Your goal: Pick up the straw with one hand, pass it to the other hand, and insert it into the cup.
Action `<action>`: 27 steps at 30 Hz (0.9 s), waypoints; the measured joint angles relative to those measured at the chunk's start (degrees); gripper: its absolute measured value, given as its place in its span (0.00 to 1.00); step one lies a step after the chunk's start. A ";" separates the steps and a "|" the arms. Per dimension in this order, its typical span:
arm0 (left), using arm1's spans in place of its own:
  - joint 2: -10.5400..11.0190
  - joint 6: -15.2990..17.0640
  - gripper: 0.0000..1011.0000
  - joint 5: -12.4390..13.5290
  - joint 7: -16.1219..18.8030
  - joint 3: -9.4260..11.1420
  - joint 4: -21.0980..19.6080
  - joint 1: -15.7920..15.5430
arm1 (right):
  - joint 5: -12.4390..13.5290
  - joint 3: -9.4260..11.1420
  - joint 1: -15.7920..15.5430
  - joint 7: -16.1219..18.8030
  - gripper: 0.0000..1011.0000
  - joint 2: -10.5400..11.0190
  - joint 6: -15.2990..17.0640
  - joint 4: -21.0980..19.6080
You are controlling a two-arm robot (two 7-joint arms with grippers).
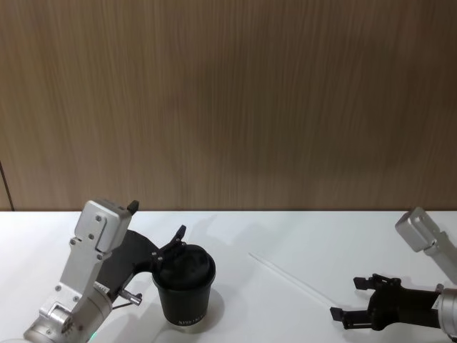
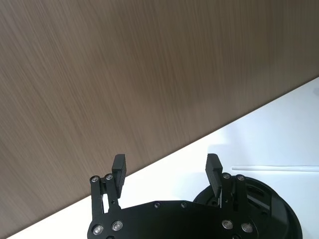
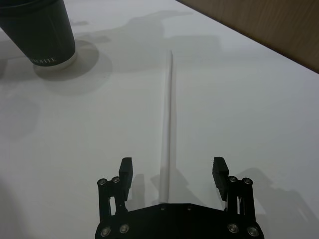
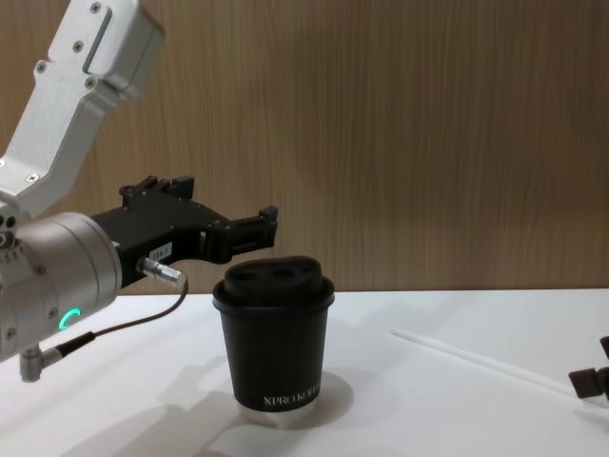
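As the straw lies flat on the table, right of the cup, the right gripper sits low with jaws spread on both sides of its near end, probably to pinch it. The left gripper hovers released just behind and above the cup.

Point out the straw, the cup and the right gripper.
the straw (image 3: 167, 119), right wrist view, middle of its length.
the cup (image 4: 276, 352), chest view, side wall above the lettering.
the right gripper (image 1: 345, 298), head view, midway between its open fingertips.
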 joint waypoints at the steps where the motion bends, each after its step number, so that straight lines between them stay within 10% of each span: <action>1: 0.00 0.00 0.99 0.00 0.00 0.00 0.00 0.00 | -0.03 -0.08 0.03 -0.01 0.99 -0.03 -0.03 0.03; 27: 0.00 0.00 0.99 0.00 0.00 0.00 0.00 0.00 | -0.74 -2.98 1.27 -0.58 0.99 -0.48 -0.97 1.12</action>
